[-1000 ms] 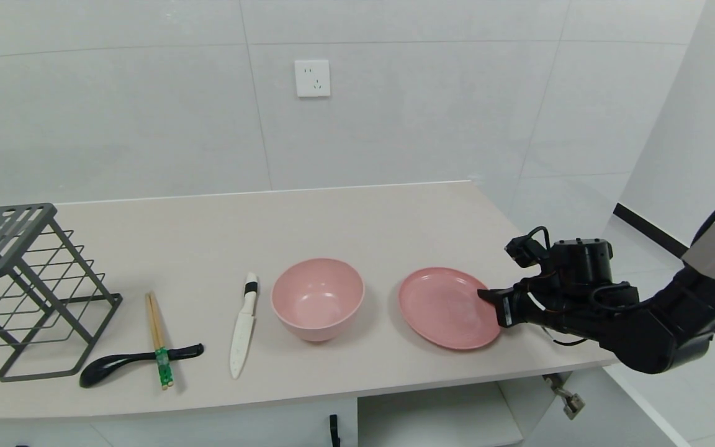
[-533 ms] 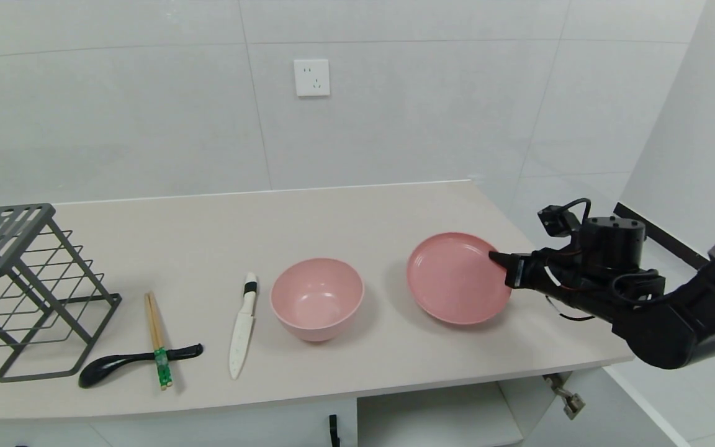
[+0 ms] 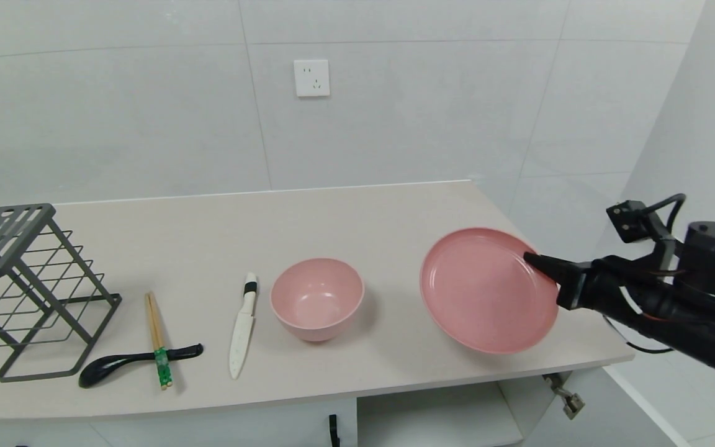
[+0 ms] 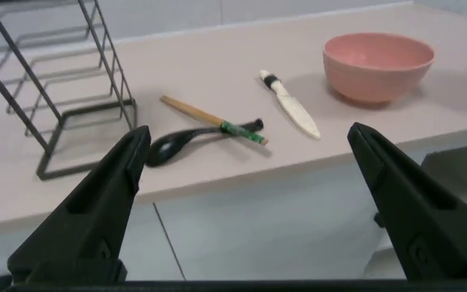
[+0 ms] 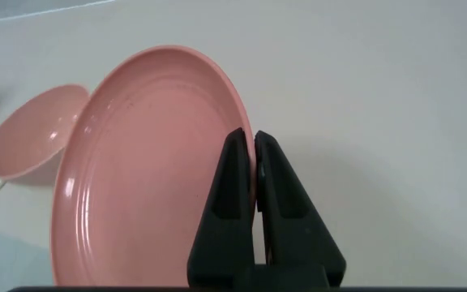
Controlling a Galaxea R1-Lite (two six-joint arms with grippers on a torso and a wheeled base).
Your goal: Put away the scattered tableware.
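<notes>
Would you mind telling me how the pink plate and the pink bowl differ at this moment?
The plate is clamped at its rim by the right gripper and held tilted; the bowl stands upright on the counter, untouched. The plate is wide and shallow, the bowl narrower and deep. The plate is at the counter's right end, the bowl nearer its middle. Both are plain pink and empty.

No legible text, print on chopsticks [image 3: 156, 335] too small to read
</notes>
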